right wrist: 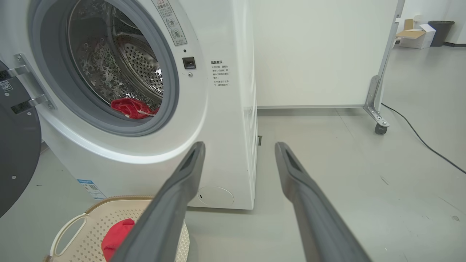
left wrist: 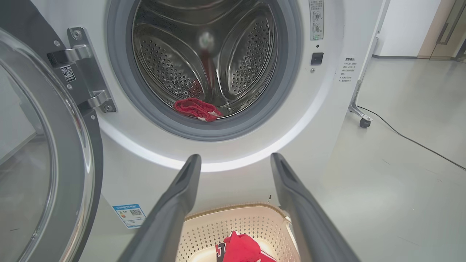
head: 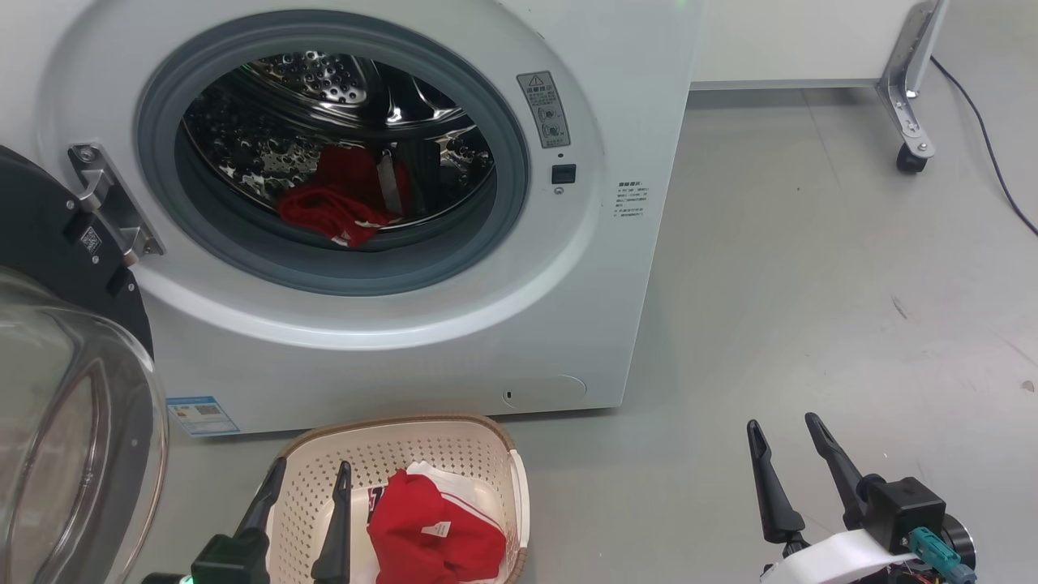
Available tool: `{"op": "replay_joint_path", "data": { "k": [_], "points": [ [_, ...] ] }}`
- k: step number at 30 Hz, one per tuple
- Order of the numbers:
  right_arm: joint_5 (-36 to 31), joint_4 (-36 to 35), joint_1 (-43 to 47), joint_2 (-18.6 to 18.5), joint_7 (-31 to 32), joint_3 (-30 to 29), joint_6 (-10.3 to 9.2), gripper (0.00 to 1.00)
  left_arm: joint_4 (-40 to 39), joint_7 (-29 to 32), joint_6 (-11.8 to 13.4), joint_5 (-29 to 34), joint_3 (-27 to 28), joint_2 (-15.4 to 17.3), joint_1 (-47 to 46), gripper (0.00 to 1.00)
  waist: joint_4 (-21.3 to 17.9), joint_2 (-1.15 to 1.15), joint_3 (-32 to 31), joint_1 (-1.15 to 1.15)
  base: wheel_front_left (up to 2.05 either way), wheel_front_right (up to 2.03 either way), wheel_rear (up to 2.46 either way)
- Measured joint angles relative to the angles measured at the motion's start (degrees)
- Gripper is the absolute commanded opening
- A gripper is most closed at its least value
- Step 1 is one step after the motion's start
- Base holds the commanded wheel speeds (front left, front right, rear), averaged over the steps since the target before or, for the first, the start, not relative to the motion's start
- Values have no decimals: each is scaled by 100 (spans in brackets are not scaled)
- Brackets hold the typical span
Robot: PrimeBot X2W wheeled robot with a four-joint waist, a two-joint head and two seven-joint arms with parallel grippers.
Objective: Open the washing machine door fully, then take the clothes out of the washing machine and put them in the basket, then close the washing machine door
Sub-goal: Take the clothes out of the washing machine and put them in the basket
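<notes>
The white washing machine stands with its black round door swung wide to the left, the glass bowl bulging toward me. Red clothes lie at the front of the steel drum; the same red clothes show in both wrist views. The cream basket sits on the floor before the machine, holding red and white clothes. My left gripper hovers open over the basket's left part, with nothing between its fingers. My right gripper is open and holds nothing, over bare floor to the right.
A white panel on a metal caster leg stands at the back right, with a black cable trailing across the grey floor. The open door juts out on the left. A cardboard box and a dark bin stand far off.
</notes>
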Motion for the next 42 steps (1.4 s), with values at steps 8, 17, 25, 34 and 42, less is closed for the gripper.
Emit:
{"op": "replay_joint_path", "data": {
  "k": [8,17,25,34,42],
  "points": [
    [0,-30,0,0,0,4,0,100,-71,0,30,0,-1,0,19,100,-17,0,53,0,0,0,0],
    [-35,-132,-23,2,0,135,2,100,-149,63,102,42,10,1,16,100,-86,0,266,0,0,0,0],
    [-55,-280,-172,0,0,192,2,100,-105,325,102,52,-12,7,-375,100,-192,0,624,0,0,0,0],
    [-59,-556,-556,-4,0,299,0,100,48,615,102,52,-19,-10,-1440,100,-333,0,1247,0,0,0,0],
    [29,-694,-912,-10,-1,528,-14,100,405,1083,83,42,182,112,-2550,100,-532,0,1866,0,0,0,0]
  ]
}}
